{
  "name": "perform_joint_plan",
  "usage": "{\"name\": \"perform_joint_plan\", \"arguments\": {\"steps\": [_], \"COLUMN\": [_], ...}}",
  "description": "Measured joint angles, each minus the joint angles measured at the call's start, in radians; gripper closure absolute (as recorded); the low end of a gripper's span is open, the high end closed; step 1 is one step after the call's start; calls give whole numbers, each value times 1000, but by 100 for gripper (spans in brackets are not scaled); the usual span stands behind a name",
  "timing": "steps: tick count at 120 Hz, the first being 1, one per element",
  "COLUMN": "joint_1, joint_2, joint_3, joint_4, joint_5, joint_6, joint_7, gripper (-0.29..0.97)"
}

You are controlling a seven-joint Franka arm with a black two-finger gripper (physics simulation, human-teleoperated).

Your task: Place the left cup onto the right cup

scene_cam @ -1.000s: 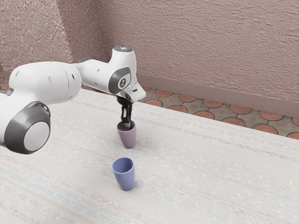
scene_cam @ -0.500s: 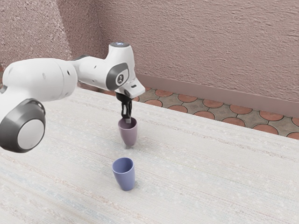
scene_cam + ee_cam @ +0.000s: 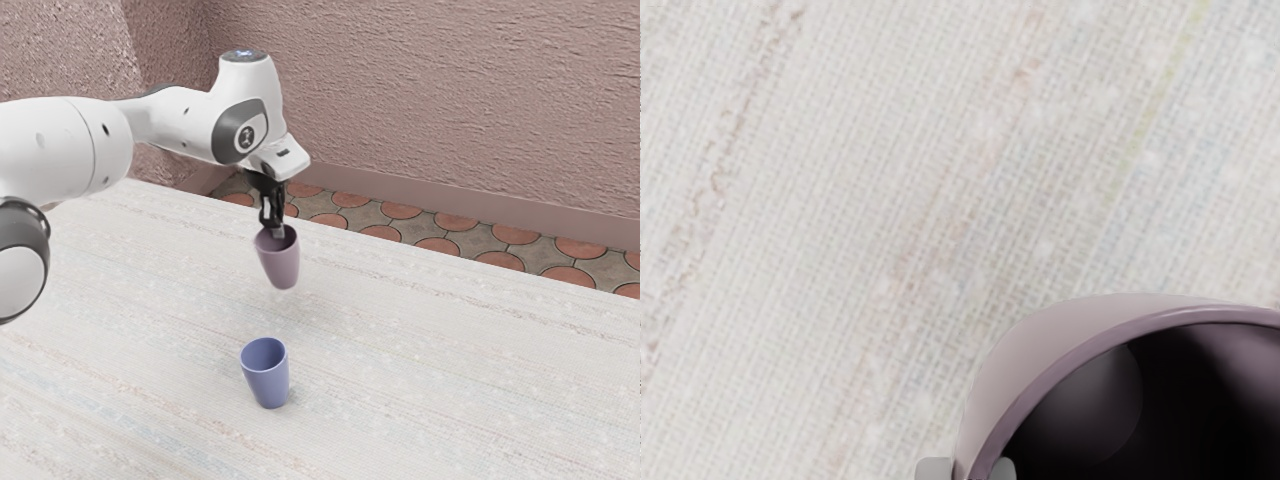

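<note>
We hold the mauve tapered plastic cup (image 3: 279, 262) in the air, above and behind the periwinkle tapered plastic cup (image 3: 266, 372).
Our black two-finger gripper (image 3: 270, 225) clamps its rim; it hangs slightly tilted, well apart from the periwinkle cup, which stands upright on the pale woven table (image 3: 450, 340).

The arm (image 3: 120, 130) wears glossy white, rounded shells, thick as barrels, with dark grey collars at the joints. A big round joint cover (image 3: 25, 255) shows a pale face ringed in dark grey. The wrist joint carries a dark grey disc (image 3: 243, 135) with a small white mark, and a blue-tinted cap (image 3: 238, 55). The gripper (image 3: 270, 226) is black and slender, its pads (image 3: 935, 468) pale grey.
</note>
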Motion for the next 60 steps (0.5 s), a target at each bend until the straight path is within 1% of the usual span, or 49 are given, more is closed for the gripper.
{"name": "perform_joint_plan", "arguments": {"steps": [34, 60], "joint_1": [-47, -68], "joint_2": [-110, -147], "joint_3": [1, 1], "joint_4": [-87, -157], "joint_5": [-4, -3], "joint_6": [-25, -33], "joint_7": [-26, -52], "gripper": [79, 79]}}
